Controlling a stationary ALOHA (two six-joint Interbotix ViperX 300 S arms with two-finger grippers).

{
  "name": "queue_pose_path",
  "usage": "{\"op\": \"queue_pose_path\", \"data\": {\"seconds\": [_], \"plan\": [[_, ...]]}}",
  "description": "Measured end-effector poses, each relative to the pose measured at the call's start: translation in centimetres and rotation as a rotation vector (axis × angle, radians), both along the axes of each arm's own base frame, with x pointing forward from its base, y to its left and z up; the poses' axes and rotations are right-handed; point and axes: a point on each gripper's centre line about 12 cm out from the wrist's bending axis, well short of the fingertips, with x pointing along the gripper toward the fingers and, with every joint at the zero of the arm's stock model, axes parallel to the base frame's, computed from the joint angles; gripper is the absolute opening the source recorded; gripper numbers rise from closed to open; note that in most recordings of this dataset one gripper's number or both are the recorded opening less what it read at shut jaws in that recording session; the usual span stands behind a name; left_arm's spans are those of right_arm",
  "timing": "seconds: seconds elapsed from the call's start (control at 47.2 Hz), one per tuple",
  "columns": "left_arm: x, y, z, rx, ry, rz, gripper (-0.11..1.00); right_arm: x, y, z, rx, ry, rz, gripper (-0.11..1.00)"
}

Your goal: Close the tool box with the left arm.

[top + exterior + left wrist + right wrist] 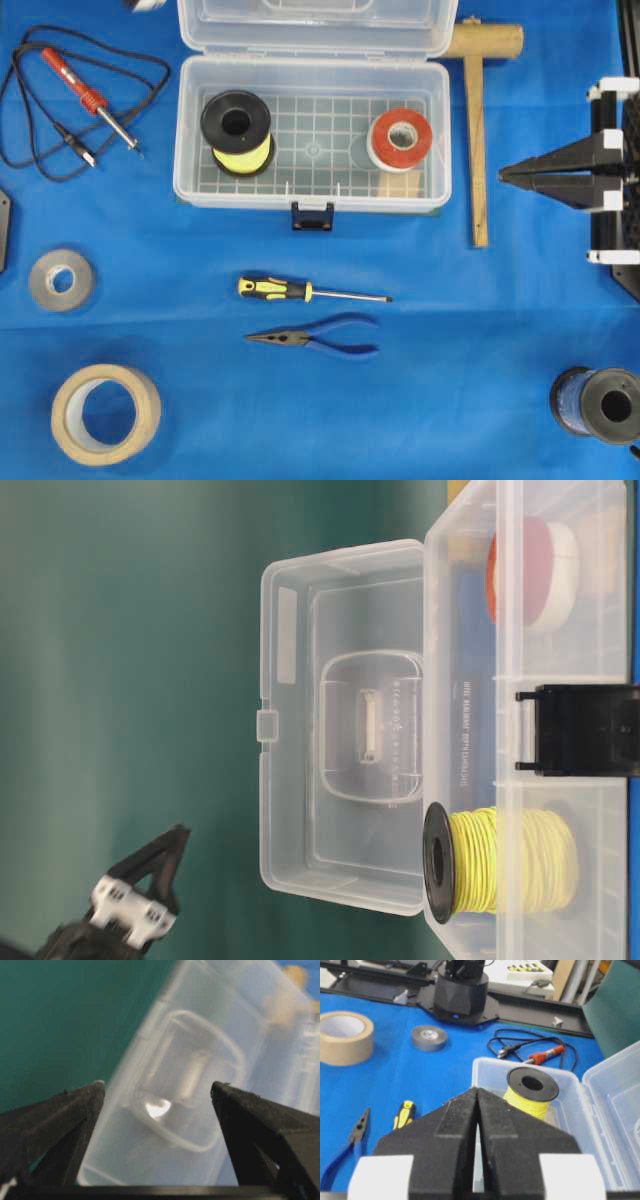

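The tool box (312, 140) sits open at the table's (450, 400) twelve o'clock edge, lid cropped above and blurred before the left tool (157, 1091), spread wide and empty; the right tool (505, 176), at three o'clock, is pressed together on nothing.

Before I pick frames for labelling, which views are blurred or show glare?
Left wrist view: clear plastic tool box lid smeared, white glare spot on it. Table-level view: black left hand soft. Overhead and right wrist views: sharp, evenly lit.
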Motion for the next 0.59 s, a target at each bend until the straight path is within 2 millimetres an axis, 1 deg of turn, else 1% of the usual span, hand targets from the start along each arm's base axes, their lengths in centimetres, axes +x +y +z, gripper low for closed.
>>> {"op": "queue_pose_path", "data": {"seconds": [0.127, 0.254, 0.424, 0.594], "plan": [[1.2, 2.6, -0.7, -0.034, 0.044, 0.034, 0.92, 0.1, 0.0, -0.2, 0.002, 0.009, 0.000, 0.00], [2.5, 4.8, -2.5, -0.075, 0.095, 0.054, 0.92, 0.2, 0.0, -0.3, 0.002, 0.012, 0.000, 0.00], [3.7, 6.4, -5.6, -0.119, 0.152, 0.064, 0.92, 0.2, 0.0, -0.3, 0.002, 0.018, 0.000, 0.00], [3.5, 7.6, -6.8, -0.139, 0.172, 0.087, 0.92, 0.2, 0.0, -0.5, 0.002, 0.026, 0.000, 0.00]]}}
